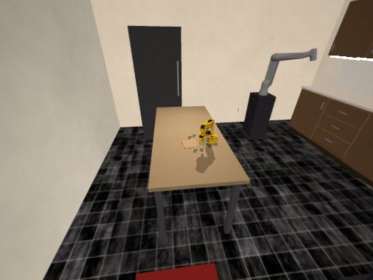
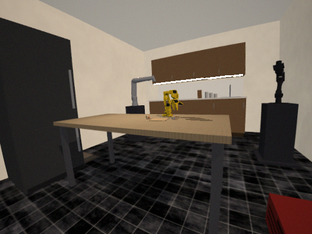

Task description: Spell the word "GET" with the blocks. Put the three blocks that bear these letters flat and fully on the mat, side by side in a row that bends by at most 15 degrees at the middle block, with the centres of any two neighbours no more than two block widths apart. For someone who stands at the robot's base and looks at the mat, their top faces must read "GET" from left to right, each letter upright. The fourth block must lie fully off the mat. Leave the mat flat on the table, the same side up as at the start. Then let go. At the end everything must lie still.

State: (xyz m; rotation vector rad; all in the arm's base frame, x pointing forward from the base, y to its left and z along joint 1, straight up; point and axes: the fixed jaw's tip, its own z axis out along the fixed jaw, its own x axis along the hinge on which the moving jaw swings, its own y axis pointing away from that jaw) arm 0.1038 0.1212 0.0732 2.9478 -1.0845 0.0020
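- The yellow arm [image 1: 207,131] stands folded on the wooden table [image 1: 176,172], right of the tan mat [image 1: 190,143].
- Its jaws [image 2: 179,103] sit partly apart, gripping nothing.
- Small blocks [image 1: 191,135] lie beside the mat; letters unreadable.

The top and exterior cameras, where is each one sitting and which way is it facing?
Top: high up in the room beyond one short end of the table, looking down its length toward the dark fridge; the whole yellow arm shows, small.
Exterior: low, near table height, off a corner, facing the kitchen counter; the arm shows in side profile.
Shared: the table, arm, tan mat, fridge and grey arm on its pedestal. The blocks are too small to read.
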